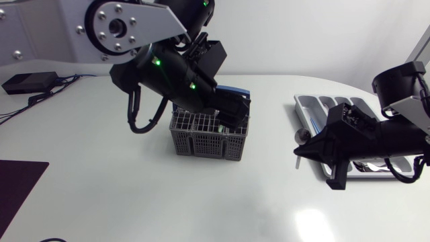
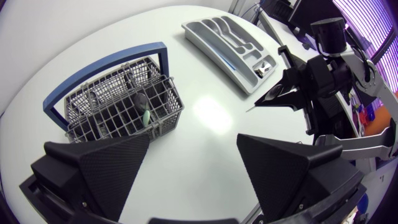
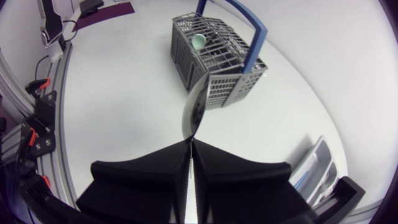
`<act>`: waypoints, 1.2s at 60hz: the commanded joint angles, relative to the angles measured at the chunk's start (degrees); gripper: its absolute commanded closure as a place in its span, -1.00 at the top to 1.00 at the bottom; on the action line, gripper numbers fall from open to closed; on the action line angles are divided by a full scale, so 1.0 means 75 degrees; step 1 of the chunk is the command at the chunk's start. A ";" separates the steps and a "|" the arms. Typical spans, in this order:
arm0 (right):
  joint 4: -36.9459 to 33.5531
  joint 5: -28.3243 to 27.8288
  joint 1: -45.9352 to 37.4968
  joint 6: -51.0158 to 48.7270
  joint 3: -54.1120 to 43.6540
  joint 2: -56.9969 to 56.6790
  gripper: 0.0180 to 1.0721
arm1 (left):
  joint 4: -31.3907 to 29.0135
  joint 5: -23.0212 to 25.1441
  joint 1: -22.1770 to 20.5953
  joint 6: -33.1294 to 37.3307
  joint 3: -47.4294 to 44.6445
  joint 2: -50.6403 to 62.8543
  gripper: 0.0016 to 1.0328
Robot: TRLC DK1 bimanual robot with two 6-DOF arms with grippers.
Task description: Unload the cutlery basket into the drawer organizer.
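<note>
The grey cutlery basket (image 1: 209,138) with a blue handle (image 1: 235,91) stands mid-table. My left gripper (image 1: 232,114) hangs just above its right end; in the left wrist view the gripper (image 2: 194,143) is open and empty, with the basket (image 2: 118,102) ahead of it. A green-tipped utensil (image 2: 144,115) still stands inside. The grey drawer organizer (image 1: 316,107) lies at the right. My right gripper (image 1: 300,152) hovers by its near-left edge, shut on a shiny metal piece of cutlery (image 3: 193,112) that sticks out beyond the fingertips (image 3: 190,144).
A black box (image 1: 27,82) with cables lies at the table's back left. A dark purple mat (image 1: 17,181) lies at the front left edge. White table surface stretches between the basket and the organizer (image 2: 230,43).
</note>
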 commanded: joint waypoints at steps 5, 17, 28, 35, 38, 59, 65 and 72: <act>0.0067 0.0392 -0.0741 -0.0832 -0.0023 0.0093 -0.89 | -0.0019 -0.0292 0.0170 -0.0220 0.0172 0.0309 0.92; 0.0383 0.0861 -0.1655 -0.1735 -0.0164 0.0234 -0.89 | -0.0019 -0.0421 0.0346 -0.0243 0.0055 0.0344 0.92; 0.0993 0.1318 -0.2487 -0.2520 -0.0375 0.0550 -0.89 | -0.0019 -0.0597 0.0417 -0.0255 -0.0062 0.0344 0.92; 0.1462 0.1541 -0.3061 -0.2989 -0.0410 0.0913 -0.89 | -0.0007 -0.0690 0.0452 -0.0255 -0.0144 0.0355 0.92; 0.1755 0.1670 -0.3272 -0.3164 -0.0445 0.1113 -0.89 | -0.0019 -0.0761 0.0452 -0.0255 -0.0191 0.0344 0.92; 0.3723 0.2478 -0.4479 -0.4266 -0.0527 0.2636 -0.89 | -0.0019 -0.0784 0.0581 -0.0255 -0.0437 0.0273 0.92; 0.4450 0.2818 -0.4643 -0.4500 -0.0644 0.3116 -0.88 | -0.0019 -0.0808 0.0592 -0.0243 -0.0472 0.0273 0.92; 0.5048 0.3099 -0.4725 -0.4805 -0.0843 0.3386 -0.88 | -0.0007 -0.0819 0.0604 -0.0243 -0.0531 0.0238 0.92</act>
